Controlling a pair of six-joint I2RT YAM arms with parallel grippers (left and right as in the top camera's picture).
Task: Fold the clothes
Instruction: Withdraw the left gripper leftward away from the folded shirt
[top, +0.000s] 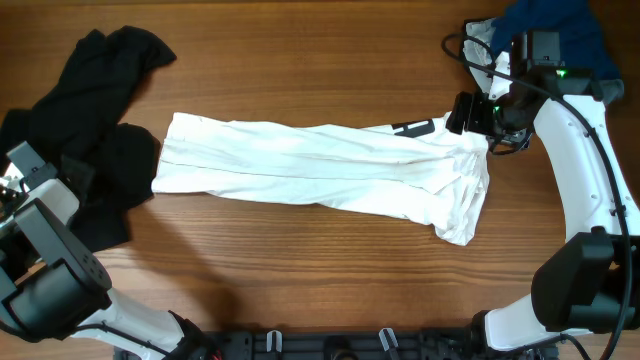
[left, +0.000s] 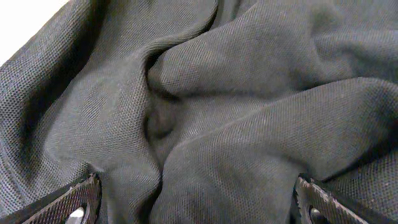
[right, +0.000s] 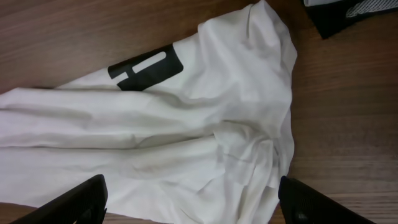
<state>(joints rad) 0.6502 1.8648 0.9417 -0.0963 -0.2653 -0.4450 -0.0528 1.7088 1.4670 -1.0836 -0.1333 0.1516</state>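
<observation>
A white garment lies folded into a long band across the middle of the table, with a black print near its right end. In the right wrist view it fills only part of the frame, print uppermost. My right gripper is open just above the garment's right end, fingers spread over the cloth, holding nothing. A black garment lies crumpled at the left. My left gripper is open over it, and its wrist view shows only black cloth between the spread fingers.
A pile of blue and white clothes sits at the far right corner under the right arm. A dark item's corner shows in the right wrist view. Bare wooden table lies beyond and in front of the white garment.
</observation>
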